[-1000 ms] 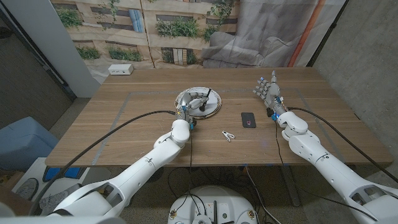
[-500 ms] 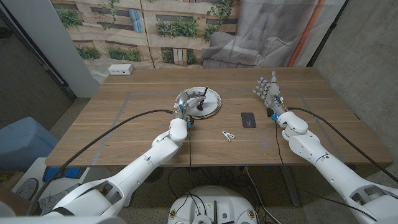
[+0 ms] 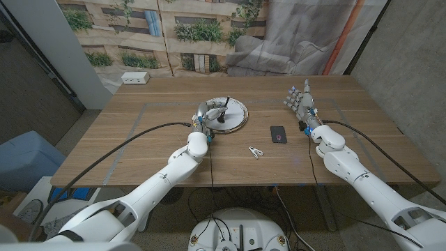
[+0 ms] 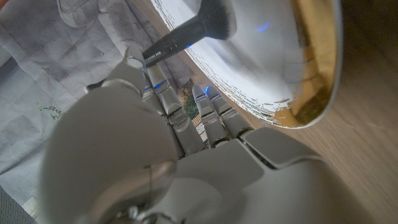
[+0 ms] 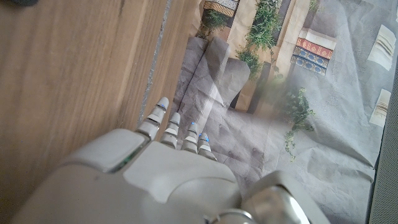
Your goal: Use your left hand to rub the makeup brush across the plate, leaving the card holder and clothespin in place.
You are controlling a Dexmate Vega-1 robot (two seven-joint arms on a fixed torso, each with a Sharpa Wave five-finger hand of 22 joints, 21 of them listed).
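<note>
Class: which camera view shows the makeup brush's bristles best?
The left wrist view: the makeup brush appears large, its dark bristles on the plate. The head view shows it small; the right wrist view faces elsewhere.

Right hand point(image 5: 161, 168), fingers outstretched above the wooden table point(image 5: 68, 68).

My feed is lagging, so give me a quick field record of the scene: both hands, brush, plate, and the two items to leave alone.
left hand: holds the makeup brush by its handle
brush head: on the plate, as the left wrist view shows
right hand: holds nothing, fingers apart, at the table's right
card holder: on the table, right of the plate
clothespin: on the table, nearer the robot than the card holder
</note>
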